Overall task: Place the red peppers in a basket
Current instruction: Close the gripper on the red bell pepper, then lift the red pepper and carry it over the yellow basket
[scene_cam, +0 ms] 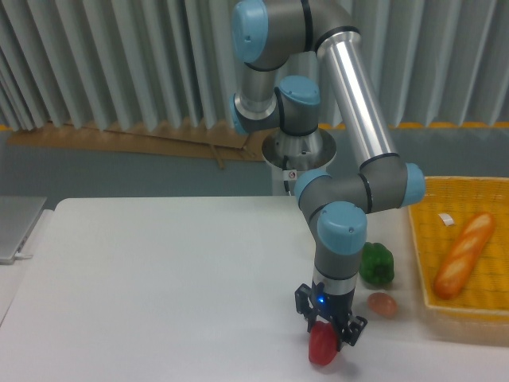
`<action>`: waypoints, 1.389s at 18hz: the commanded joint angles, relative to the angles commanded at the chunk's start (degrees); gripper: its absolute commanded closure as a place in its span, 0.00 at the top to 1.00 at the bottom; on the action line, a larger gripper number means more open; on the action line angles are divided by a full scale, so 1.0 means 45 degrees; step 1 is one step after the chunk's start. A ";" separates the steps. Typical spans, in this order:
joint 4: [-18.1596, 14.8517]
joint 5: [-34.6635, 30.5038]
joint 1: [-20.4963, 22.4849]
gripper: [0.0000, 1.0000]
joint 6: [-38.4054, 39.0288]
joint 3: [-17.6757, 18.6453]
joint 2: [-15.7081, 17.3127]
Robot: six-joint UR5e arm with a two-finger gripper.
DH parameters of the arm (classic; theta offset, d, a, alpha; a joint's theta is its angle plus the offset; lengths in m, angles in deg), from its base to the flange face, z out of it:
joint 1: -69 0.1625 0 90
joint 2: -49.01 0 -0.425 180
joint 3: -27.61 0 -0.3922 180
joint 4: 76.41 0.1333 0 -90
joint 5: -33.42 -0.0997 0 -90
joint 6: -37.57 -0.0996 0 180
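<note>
The red pepper (320,350) sits on the white table near the front edge, right of centre. My gripper (328,337) points straight down onto its top, and its fingers look drawn in against the pepper's sides, covering its upper part. The yellow woven basket (469,318) stands at the right edge of the table, well to the right of the pepper, with a small white tag (447,220) inside it.
A green pepper (376,265) and a small brownish round item (382,304) lie between my gripper and the basket. A long bread loaf (465,255) lies in the basket. A grey flat object (16,227) sits at the table's left edge.
</note>
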 joint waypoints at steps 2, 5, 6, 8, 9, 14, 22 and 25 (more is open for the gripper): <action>0.0000 0.0020 0.0000 0.43 0.0000 0.0019 0.0000; 0.0000 0.0039 0.0019 0.43 -0.0408 0.0000 0.0155; -0.0019 0.0058 0.0078 0.43 -0.0700 0.0077 0.0330; -0.0058 0.0078 0.0175 0.43 -0.0917 0.0175 0.0585; -0.0059 0.0097 0.0234 0.43 -0.0937 0.0253 0.0702; -0.0137 0.0565 0.0390 0.43 -0.1755 0.0390 0.1132; -0.0467 0.1328 0.1014 0.43 -0.3824 0.0683 0.1971; -0.1092 0.1309 0.1424 0.43 -0.4666 0.0664 0.2304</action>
